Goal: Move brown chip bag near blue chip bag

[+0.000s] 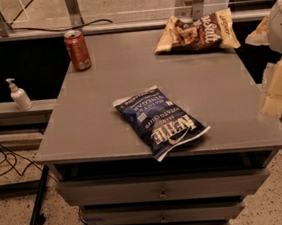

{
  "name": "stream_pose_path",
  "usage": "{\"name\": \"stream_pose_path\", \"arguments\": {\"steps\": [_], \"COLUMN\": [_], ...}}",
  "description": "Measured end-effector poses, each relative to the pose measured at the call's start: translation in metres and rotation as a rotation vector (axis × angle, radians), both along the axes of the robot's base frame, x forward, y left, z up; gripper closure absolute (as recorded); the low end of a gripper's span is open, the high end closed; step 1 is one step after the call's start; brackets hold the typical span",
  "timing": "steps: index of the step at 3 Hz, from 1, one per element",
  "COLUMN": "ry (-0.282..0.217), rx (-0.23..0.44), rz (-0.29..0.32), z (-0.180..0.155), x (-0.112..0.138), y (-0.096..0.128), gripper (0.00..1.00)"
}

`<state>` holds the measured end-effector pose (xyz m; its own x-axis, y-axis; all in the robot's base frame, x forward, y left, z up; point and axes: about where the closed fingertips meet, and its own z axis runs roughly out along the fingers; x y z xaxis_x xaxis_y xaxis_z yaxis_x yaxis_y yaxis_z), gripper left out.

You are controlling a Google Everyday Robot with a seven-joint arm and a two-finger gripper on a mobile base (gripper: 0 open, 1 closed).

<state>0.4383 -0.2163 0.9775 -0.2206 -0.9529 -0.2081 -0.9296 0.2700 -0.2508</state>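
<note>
The brown chip bag (198,32) lies flat at the far right corner of the grey cabinet top (106,113); its middle is dark brown and its ends are pale tan. The blue chip bag (160,121) lies near the front edge, a little right of centre, with one corner hanging over the edge. My gripper (275,93) shows as pale yellowish parts at the right edge of the view, beside the cabinet's right side. It is off the top, right of both bags, and touches neither.
A red soda can (77,50) stands at the far left corner. A white pump bottle (19,95) sits on a lower ledge to the left. Drawers run below the top. Cables lie on the floor at left.
</note>
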Motion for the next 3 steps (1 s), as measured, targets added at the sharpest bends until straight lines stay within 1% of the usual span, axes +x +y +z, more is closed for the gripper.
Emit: {"name": "stream_pose_path", "arguments": {"steps": [1, 2, 3], "ry": [-0.004, -0.062, -0.178], "rx": [0.001, 0.035, 0.086], "rz": [-0.002, -0.043, -0.105], "z": [0.001, -0.004, -0.015], "x": [0.0, 0.021, 0.076], "y": [0.0, 0.002, 0.0], "gripper": [0.0, 0.0, 0.0]}}
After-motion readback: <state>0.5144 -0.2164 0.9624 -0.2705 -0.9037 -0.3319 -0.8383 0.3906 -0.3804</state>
